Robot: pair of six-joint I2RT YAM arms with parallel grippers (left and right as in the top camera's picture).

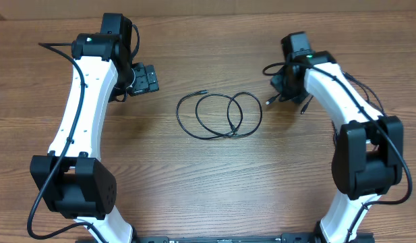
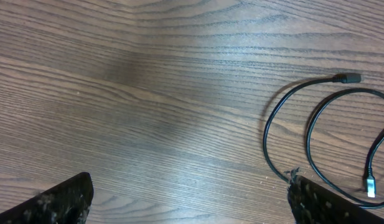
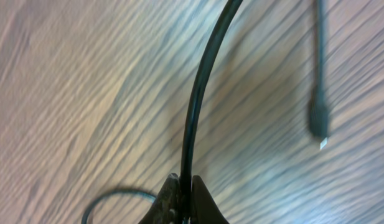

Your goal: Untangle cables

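Pinching one thin black cable between its pressed-together fingertips, the right pincer sits low over the wooden tabletop, with another plug end lying loose just beside it. The left pincer stands spread wide, holding nothing. The looped cable rests to the right of it, between the two pincers.

Brown wood-grain table, even indoor light, soft glare across the boards
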